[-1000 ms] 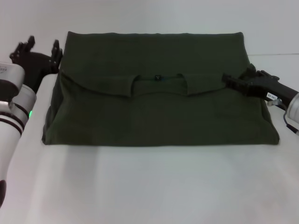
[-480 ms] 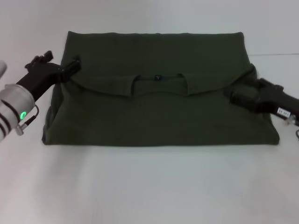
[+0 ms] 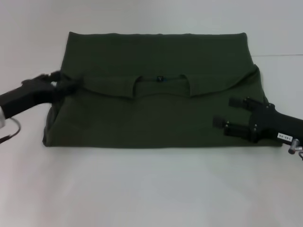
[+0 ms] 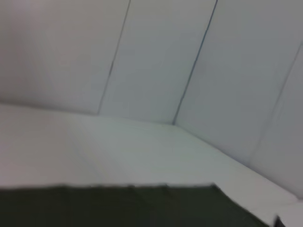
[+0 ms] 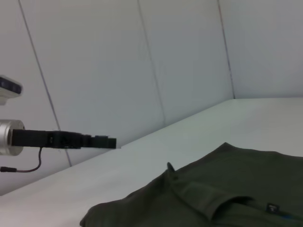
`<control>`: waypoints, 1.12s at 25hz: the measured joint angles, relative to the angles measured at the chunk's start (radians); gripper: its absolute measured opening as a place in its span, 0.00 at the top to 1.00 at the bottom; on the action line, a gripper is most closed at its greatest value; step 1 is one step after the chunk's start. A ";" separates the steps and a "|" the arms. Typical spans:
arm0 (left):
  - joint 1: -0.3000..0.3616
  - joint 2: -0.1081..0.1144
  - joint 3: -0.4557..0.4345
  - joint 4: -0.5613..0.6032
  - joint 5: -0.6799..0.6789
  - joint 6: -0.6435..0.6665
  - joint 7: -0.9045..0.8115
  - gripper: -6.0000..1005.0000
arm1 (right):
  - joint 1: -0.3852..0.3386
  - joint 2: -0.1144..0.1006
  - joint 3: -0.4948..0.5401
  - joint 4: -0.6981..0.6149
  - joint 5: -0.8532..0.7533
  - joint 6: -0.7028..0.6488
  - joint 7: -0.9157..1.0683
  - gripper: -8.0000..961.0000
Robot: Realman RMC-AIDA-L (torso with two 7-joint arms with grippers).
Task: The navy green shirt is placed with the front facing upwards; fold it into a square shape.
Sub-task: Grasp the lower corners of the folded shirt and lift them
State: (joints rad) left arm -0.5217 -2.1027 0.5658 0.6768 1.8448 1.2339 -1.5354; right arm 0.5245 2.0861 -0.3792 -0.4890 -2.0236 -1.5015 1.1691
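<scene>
- Shirt (image 3: 161, 109): matte olive cotton, folded into a wide rectangle on the white counter (image 3: 151, 189); collar label unreadable.
- Left gripper (image 3: 71, 84) open, clear of shirt's folded edge.
- Right gripper (image 3: 226, 112) released, above the cloth.

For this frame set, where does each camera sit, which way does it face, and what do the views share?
Head view: from the robot's head, looking down at the olive green shirt on the table; the left gripper and right gripper both show.
Left wrist view: faces the wall panels, with a strip of shirt; no robot parts.
Right wrist view: looks across the shirt and shows the left gripper.
All three share the shirt.
</scene>
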 joint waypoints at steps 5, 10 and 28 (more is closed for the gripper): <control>-0.025 0.026 -0.063 0.049 0.245 0.111 -0.122 0.14 | -0.005 0.000 -0.011 0.000 0.000 -0.008 0.000 0.02; -0.055 0.033 -0.054 0.075 0.431 0.108 -0.188 0.15 | 0.004 0.000 -0.020 0.003 0.000 -0.008 0.000 0.02; -0.066 0.036 -0.044 0.085 0.615 0.003 -0.252 0.17 | 0.016 0.007 -0.023 0.012 0.003 0.005 0.007 0.02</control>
State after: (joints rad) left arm -0.5873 -2.0671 0.5220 0.7614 2.4594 1.2371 -1.7878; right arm 0.5405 2.0929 -0.4019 -0.4773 -2.0204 -1.4966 1.1763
